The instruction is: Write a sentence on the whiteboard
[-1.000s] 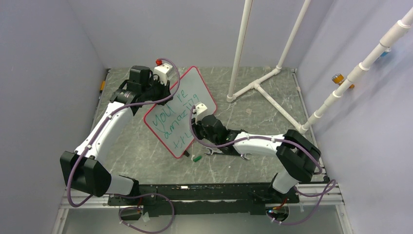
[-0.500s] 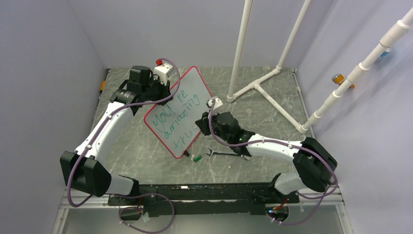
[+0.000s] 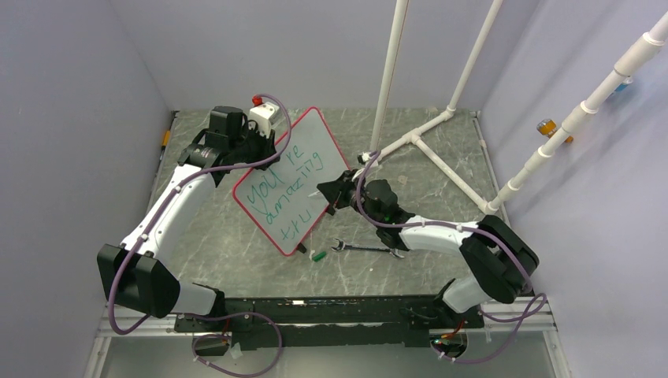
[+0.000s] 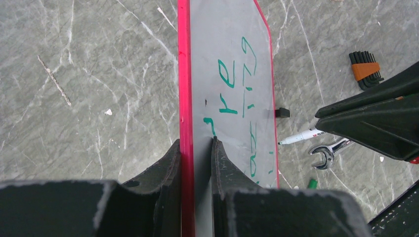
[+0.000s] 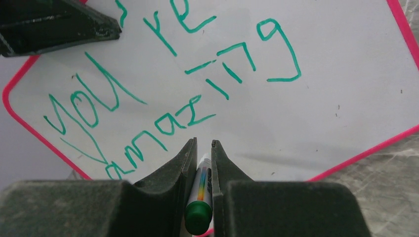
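The whiteboard [image 3: 291, 181] stands tilted over the left-middle of the tabletop [image 3: 236, 228], one corner low near the surface, its red frame edge-on in my left wrist view. Green lettering, the sentence [image 3: 287, 193], runs across it in three lines: "you're", "amazing" and a last line beginning "tru". My left end effector [image 4: 196, 148] is pinched narrow on the board's upper left edge, one finger on each face. My right end effector [image 5: 202, 143] is clamped on a green-ended marker [image 5: 200, 190], which points at the board near its right edge; I cannot tell whether the tip touches. On the tabletop just beside the board's low corner lies a green cap [image 3: 318, 256], with a wrench [image 3: 364, 249] to its right. A set of hex keys [image 4: 365, 69] lies farther off, and a white pipe frame [image 3: 425, 142] stands behind.
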Robot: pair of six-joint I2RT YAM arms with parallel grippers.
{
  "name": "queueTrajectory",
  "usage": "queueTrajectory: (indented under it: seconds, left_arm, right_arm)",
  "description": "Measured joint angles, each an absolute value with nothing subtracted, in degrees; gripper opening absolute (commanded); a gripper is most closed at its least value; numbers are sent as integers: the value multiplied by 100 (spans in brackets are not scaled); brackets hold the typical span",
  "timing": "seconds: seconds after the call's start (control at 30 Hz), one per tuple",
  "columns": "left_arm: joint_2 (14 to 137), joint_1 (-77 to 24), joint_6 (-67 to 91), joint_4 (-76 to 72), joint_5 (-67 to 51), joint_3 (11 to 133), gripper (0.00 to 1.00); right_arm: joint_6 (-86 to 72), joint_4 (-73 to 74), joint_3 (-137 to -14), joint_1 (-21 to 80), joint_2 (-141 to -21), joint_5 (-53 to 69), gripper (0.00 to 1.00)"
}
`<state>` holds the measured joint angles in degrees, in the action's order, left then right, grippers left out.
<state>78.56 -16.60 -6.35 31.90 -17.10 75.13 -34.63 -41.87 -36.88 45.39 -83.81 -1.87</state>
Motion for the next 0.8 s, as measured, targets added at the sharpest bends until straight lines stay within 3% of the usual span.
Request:
queueTrajectory:
  seconds: [0.8]
  left_arm:
    - [7848,-1660,-635,3197,-1710,7513,0]
  right_arm:
    - [-4202,-4847,-3433,4368,-9144,-134,0]
